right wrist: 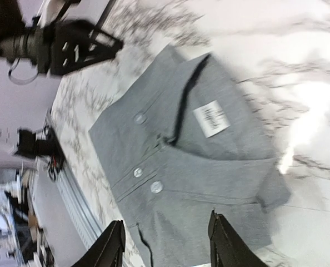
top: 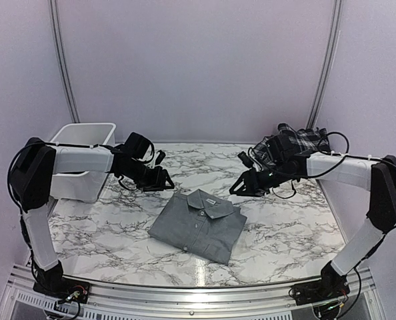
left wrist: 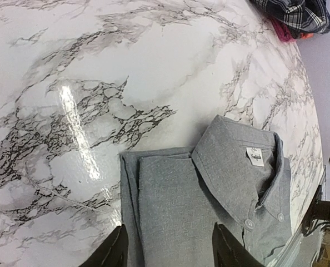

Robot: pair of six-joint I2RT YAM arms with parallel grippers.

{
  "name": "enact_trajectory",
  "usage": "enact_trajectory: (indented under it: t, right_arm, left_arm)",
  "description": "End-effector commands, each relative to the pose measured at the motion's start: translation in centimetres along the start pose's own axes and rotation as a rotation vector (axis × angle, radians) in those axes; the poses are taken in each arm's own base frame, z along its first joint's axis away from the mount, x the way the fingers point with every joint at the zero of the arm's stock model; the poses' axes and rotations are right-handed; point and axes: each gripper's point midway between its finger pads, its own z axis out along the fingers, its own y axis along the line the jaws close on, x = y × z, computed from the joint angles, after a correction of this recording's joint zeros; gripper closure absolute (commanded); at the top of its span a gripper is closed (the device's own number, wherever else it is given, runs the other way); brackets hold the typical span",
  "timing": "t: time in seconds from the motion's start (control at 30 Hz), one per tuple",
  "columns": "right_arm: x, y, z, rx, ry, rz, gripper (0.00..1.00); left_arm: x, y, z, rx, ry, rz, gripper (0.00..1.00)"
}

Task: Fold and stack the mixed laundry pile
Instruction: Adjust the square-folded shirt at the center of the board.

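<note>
A folded grey shirt (top: 198, 223) lies in the middle of the worktop (top: 98, 233). The left fingers (left wrist: 114, 253) and right fingers (right wrist: 112, 245) hover beyond its far corners, spread apart, gripping nothing. This fold looks finished; next, a reach to the shirt's right side with the right fingers.

The grey shirt (top: 199, 223) runs off the bottom edge of both wrist views, its lower half unseen; the right wrist view is blurred throughout. The label (left wrist: 255, 157) in the shirt's collar is too small to read. Beyond the shirt, the plaid piece (left wrist: 298, 14) is cut by the left wrist view's top edge, a red-pink piece (left wrist: 283, 30) only a sliver beneath it. From above, the right arm (top: 345, 170) hides part of the plaid piece, and the left arm (top: 85, 160) part of the white basket (top: 78, 188) left of the shirt.
</note>
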Motion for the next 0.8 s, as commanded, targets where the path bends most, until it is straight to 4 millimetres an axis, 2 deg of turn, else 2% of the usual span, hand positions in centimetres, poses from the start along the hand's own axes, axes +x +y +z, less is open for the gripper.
enact_trajectory:
  t: [0.0, 0.1, 0.2, 0.3, 0.4, 0.5, 0.6, 0.77]
  right_arm:
    - [-0.1, -5.2, -2.3, 0.16, -0.022, 0.128, 0.56]
    - [2.3, -7.2, -2.3, 0.208, 0.037, 0.194, 0.57]
    - [4.8, -8.2, -1.7, 0.222, 0.106, 0.238, 0.55]
    - [6.5, -8.7, -1.0, 0.208, 0.145, 0.279, 0.51]
    - [7.0, -9.1, -0.4, 0.201, 0.15, 0.313, 0.45]
    - [7.1, -9.5, 0.2, 0.191, 0.157, 0.334, 0.45]
    - [7.1, -9.5, 0.7, 0.16, 0.157, 0.344, 0.47]
    - [6.9, -9.9, 1.4, 0.149, 0.154, 0.355, 0.58]
  left_arm:
    - [0.2, -0.2, 0.2, 0.016, 0.031, -0.021, 0.51]
    - [0.2, 0.1, 1.0, 0.017, 0.051, -0.03, 0.55]
    - [0.7, 0.3, 1.9, 0.021, 0.08, -0.033, 0.55]
    - [1.1, 0.2, 2.4, 0.021, 0.098, -0.023, 0.55]
    - [1.1, 0.3, 2.7, 0.013, 0.104, -0.013, 0.54]
    - [0.8, 0.4, 3.1, 0.007, 0.108, -0.009, 0.55]
    - [0.6, 0.5, 3.7, 0.0, 0.114, -0.003, 0.55]
    - [0.3, 1.0, 4.8, -0.007, 0.125, -0.002, 0.56]
